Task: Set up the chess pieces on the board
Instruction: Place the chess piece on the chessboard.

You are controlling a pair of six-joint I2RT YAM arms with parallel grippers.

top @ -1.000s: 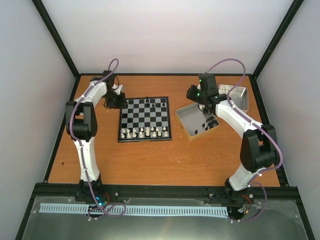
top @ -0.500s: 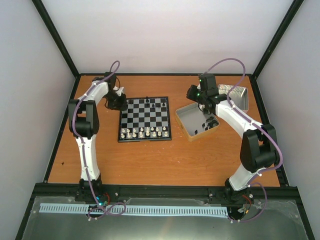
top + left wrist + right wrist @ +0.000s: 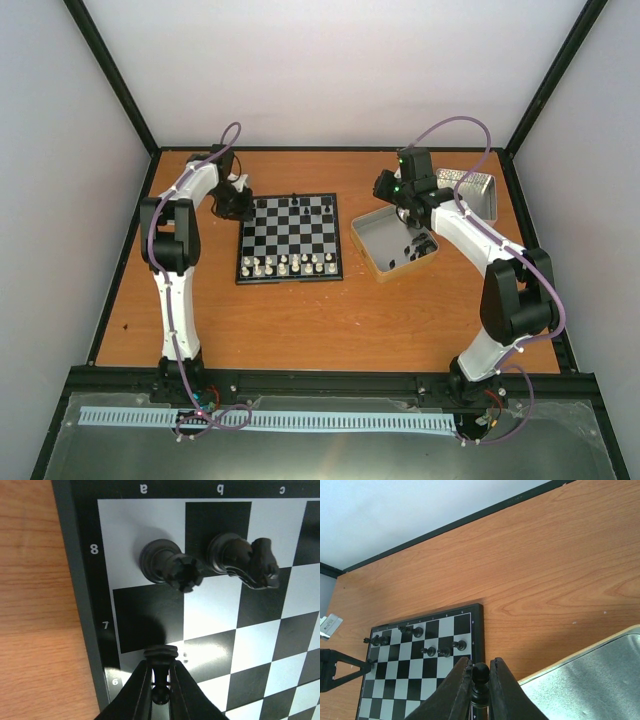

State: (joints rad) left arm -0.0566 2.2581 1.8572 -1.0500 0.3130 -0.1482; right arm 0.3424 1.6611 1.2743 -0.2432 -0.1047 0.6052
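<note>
**A:** Where's the black pawn (image 3: 161, 654)?

**B:** Pinched in the left gripper (image 3: 161, 666), both fingers clenched on its stem. Its long axis runs along the fingers, with the base leading toward the chessboard (image 3: 82, 580). I can't tell whether the base touches yet.

**A:** Which way is its square?

**B:** I'd judge it's bound for the a7 square (image 3: 147, 620), the dark one just beyond the fingertips and slightly left. The rook (image 3: 167, 566) stands one rank farther out, with the knight (image 3: 247, 562) beside it to the right.

**A:** And the other arm?

**B:** The right gripper (image 3: 480, 664) is clenched on a second black pawn (image 3: 480, 676), which stands upright between the fingers. It is off the board, whose edge lies ahead and left of those fingers. The left arm is the nearer one to a placement.

**A:** Containers?

**B:** A tin tray (image 3: 590, 680) lies just right of the right fingers. From above it shows a few dark specks, probably pieces, but they're too small to be sure. A second tin (image 3: 468, 187) sits behind it, and I can't make out what's in it. White pieces (image 3: 290, 265) fill the board's near rows.
</note>
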